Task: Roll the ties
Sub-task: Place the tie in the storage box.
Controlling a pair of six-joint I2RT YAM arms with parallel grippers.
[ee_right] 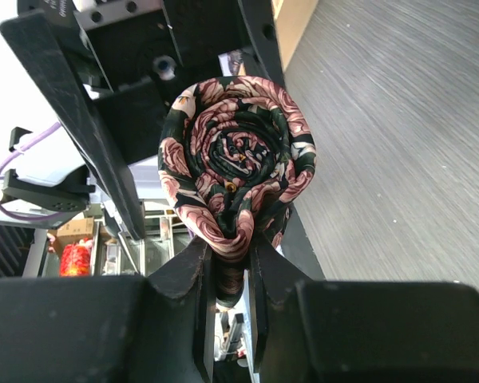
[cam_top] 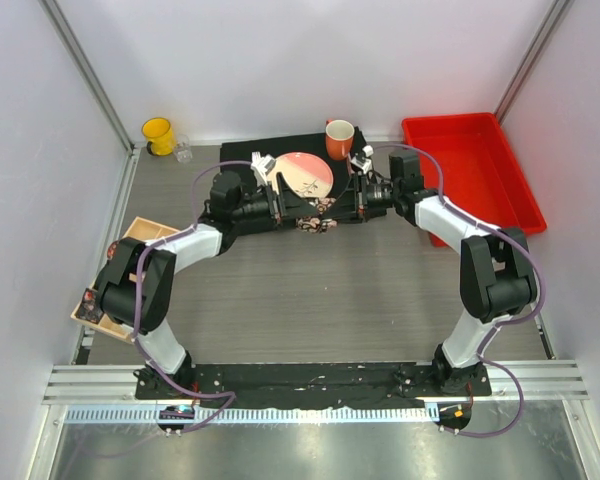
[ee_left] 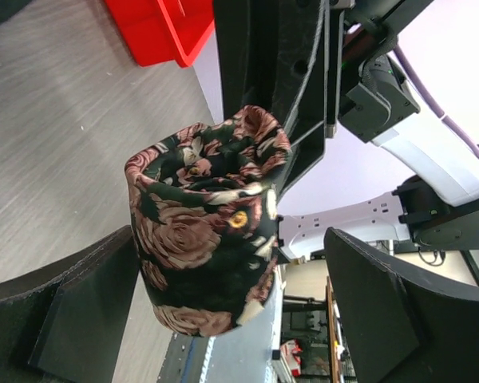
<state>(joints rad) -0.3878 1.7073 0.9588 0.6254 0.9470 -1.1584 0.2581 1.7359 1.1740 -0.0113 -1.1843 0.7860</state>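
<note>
One tie is a fist-sized coil of black fabric with pink roses (cam_top: 315, 224), held above the table where both arms meet. My right gripper (ee_right: 231, 271) is shut on a fold at the coil's rim (ee_right: 235, 159), seen end-on as a spiral. My left gripper (ee_left: 223, 319) is open, with the coil (ee_left: 207, 239) hanging between its wide-spread fingers (ee_left: 72, 319). In the top view the left gripper (cam_top: 302, 212) and right gripper (cam_top: 332, 212) face each other over the coil. Other rolled ties show in the wooden box on the left.
A black placemat (cam_top: 242, 152) at the back holds a pink plate (cam_top: 305, 175) and an orange mug (cam_top: 339, 139). A red bin (cam_top: 470, 170) stands at the back right. A yellow mug (cam_top: 158, 135) and a wooden box (cam_top: 145, 232) are on the left.
</note>
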